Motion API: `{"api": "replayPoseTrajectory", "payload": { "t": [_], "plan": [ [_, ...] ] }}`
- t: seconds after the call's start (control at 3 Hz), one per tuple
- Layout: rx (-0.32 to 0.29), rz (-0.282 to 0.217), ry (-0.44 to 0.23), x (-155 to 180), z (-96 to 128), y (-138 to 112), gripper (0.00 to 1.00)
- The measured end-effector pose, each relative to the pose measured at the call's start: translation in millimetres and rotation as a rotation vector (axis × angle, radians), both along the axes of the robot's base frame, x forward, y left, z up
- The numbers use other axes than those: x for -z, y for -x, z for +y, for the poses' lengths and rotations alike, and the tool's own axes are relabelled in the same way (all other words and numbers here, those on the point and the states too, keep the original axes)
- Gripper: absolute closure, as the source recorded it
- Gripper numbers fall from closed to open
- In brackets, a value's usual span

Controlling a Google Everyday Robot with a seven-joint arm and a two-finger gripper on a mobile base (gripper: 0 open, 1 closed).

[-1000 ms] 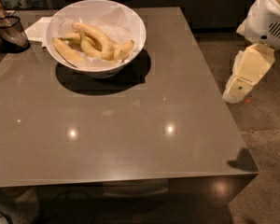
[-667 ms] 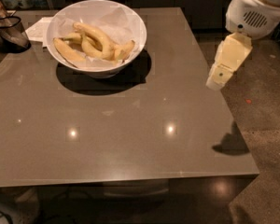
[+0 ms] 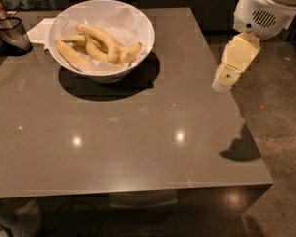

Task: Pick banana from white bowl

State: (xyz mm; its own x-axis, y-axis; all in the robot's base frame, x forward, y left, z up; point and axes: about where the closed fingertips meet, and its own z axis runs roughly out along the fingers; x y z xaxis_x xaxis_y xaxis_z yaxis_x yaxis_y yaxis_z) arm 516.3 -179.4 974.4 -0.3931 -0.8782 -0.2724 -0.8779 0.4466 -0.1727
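The tool (image 3: 221,82), open or closed impossible to judge, hung by the surface's (image 3: 138,152) right edge, well apart from the banana (image 3: 101,37) piled among other bananas (image 3: 69,54) in the white bowl (image 3: 150,32), where it risked seizing the wrong one.

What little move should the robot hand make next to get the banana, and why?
Probably swing across the table toward the white bowl. The gripper hangs at the table's right edge, well apart from the bowl, where the banana lies on top of the other bananas, untouched.
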Motion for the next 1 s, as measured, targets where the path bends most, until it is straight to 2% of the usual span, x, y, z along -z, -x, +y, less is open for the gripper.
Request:
{"api": "replayPoseTrajectory", "payload": {
  "t": [0.33, 0.67, 1.0],
  "plan": [
    [-0.032, -0.005, -0.056, -14, 37, -17, 0.00],
    [-0.066, -0.014, -0.061, -29, 77, -39, 0.00],
    [-0.081, -0.033, -0.071, -33, 87, -44, 0.00]
  ]
}}
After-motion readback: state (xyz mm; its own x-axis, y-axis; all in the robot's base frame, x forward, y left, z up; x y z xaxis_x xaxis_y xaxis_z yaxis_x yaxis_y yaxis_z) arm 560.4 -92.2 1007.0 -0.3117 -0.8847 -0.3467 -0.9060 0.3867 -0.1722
